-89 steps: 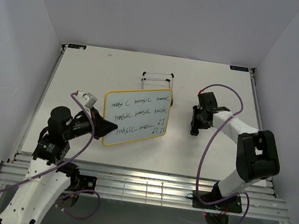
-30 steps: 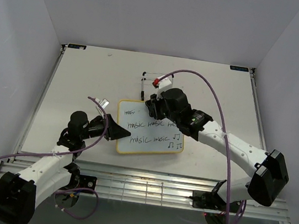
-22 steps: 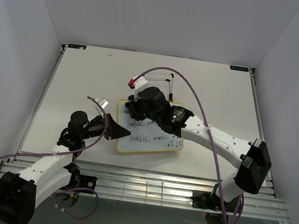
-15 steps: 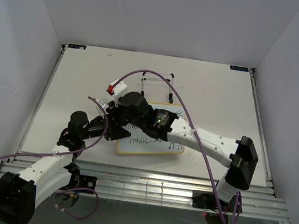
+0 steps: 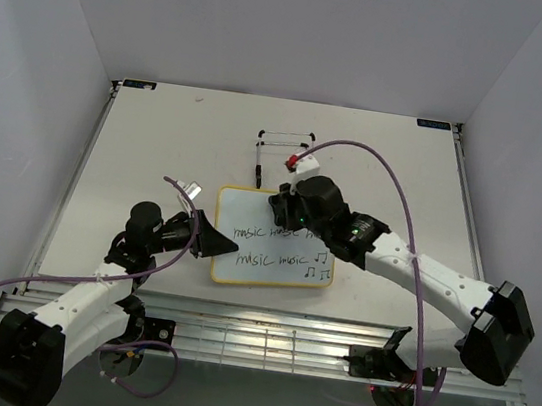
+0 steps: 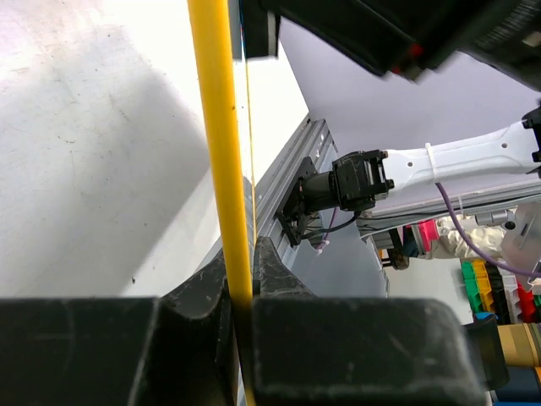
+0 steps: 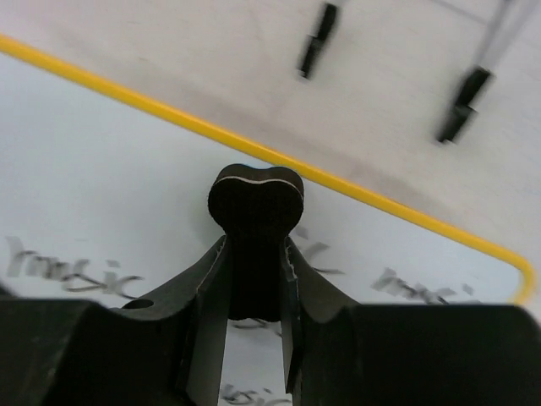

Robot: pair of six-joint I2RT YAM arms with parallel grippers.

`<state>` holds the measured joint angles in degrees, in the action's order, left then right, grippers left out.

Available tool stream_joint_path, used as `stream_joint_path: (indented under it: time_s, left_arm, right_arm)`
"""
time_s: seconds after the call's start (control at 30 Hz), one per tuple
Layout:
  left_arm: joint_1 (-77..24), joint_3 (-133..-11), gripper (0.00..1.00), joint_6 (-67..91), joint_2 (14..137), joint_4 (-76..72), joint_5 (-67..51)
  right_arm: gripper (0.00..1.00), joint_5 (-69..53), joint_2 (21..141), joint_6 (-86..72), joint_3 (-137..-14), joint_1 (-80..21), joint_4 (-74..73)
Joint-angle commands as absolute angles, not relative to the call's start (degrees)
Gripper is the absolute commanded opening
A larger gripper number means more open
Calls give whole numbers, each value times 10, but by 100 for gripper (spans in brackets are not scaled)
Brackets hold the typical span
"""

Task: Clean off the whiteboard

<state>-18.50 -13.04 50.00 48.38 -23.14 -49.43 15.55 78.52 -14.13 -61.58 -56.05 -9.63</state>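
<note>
Left claw (image 5: 227, 247) clamps the yellow-framed whiteboard (image 5: 272, 269) above the table (image 5: 159, 137); right claw (image 7: 254, 245) pinches a black eraser (image 7: 255, 203) near its top edge. We see black "music" words and notes below, the upper-left corner blank.

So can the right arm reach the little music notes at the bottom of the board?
Probably yes. The right gripper, holding the eraser, is over the whiteboard near the music notes; nothing lies between, and the left gripper grips the opposite edge.
</note>
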Motion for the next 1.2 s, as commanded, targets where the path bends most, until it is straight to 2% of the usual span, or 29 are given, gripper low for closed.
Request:
stream_joint_path:
  time_s: [0.0,0.17,0.47,0.57,0.77,0.93,1.07,1.17]
  left_arm:
    - [-188,-184,0,492,461,-338,-541]
    - [-188,-182,0,493,467,-339,-545]
    - [-188,-184,0,506,463,-346,-541]
    - [-188,-190,0,508,464,-349,-541]
    - [-188,-199,0,512,461,-351,-541]
    - [-188,-202,0,514,468,-357,-544]
    - [-188,-209,0,518,472,-362,-547]
    - [-188,-213,0,520,475,-366,-549]
  right_arm:
    - [24,219,745,-146,-548,-487,-149]
    - [23,161,746,-138,-571,-483,-138]
    - [23,54,854,-146,-724,-633,-59]
    - [23,53,880,-148,-746,-632,-68]
    - [23,64,817,-165,-628,-528,-73]
    - [23,43,727,-152,-502,-392,-74]
    - [23,6,702,-131,-458,-280,-76]
    - [23,-22,702,-120,-450,-245,-85]
